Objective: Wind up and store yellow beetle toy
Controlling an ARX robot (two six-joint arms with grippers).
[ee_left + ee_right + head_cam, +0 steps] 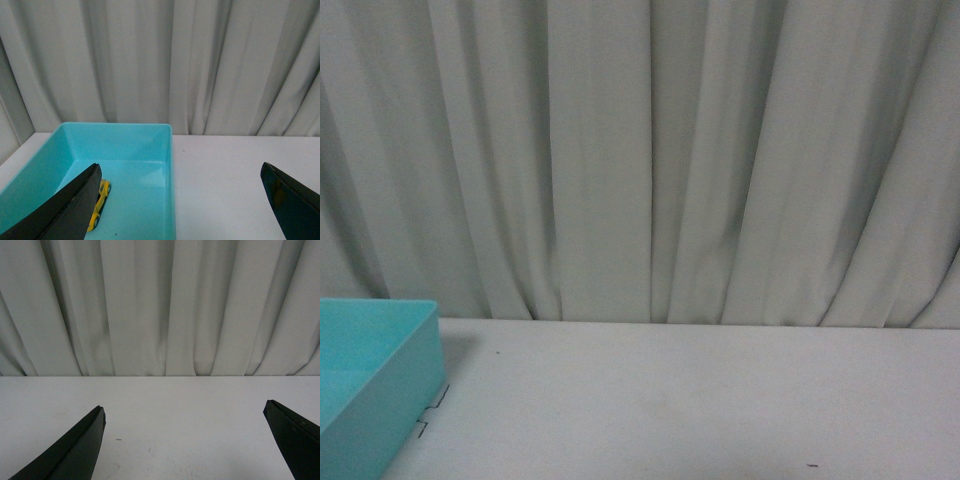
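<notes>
The yellow beetle toy [100,205] is seen lying inside the teal bin [170,175], while both grippers [180,200] [185,440] are spread wide, holding nothing.

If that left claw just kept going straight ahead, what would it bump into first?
Probably the far wall of the teal bin, or the white table beside it; the left gripper straddles the bin's edge. Depth is unclear.
</notes>
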